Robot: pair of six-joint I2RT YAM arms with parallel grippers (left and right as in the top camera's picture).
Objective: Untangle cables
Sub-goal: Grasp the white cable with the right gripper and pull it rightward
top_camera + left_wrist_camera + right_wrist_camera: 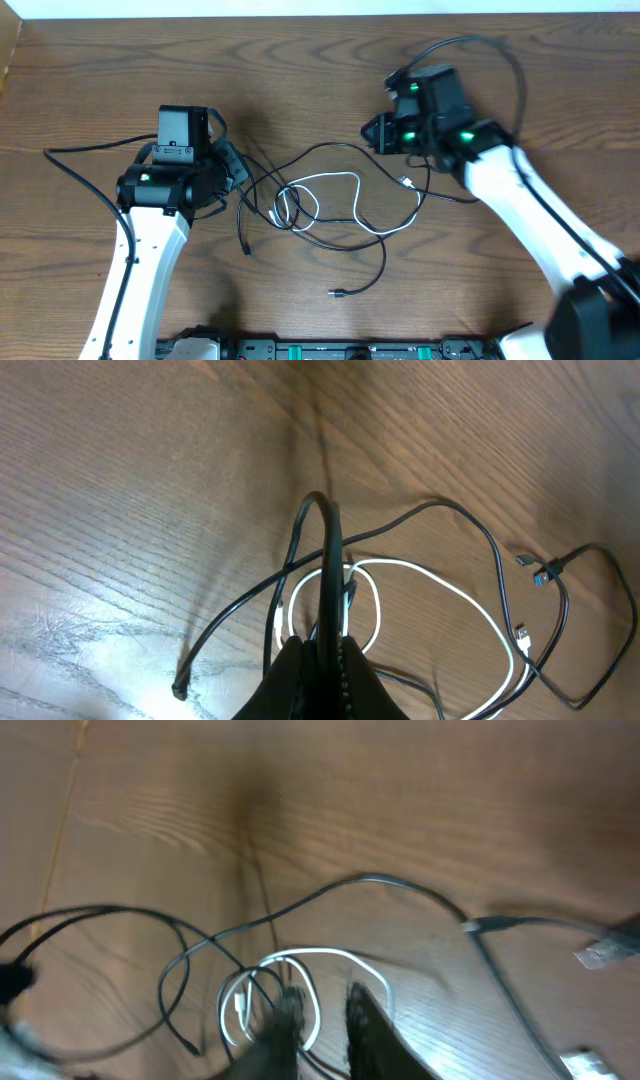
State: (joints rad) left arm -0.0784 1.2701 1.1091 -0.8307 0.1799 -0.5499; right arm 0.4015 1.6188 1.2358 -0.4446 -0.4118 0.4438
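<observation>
The cables lie tangled mid-table. A short white cable (340,176) loops through long thin black cables (330,147), and one black plug (336,293) trails toward the front. My left gripper (238,172) is at the tangle's left edge. It is shut on a black cable (322,510) that arches up out of its fingers (300,670), with the white cable (440,585) lying beyond. My right gripper (372,135) hovers at the tangle's upper right. In its blurred wrist view the right gripper (322,998) has its jaws slightly apart, with parts of the white and black cables showing between them, above the white cable (330,955).
A thick black arm wire (80,150) runs off to the left, and another arm wire (500,55) arcs over the right arm. The table's back edge (320,17) meets a pale wall. A dark equipment rail (330,350) lines the front edge.
</observation>
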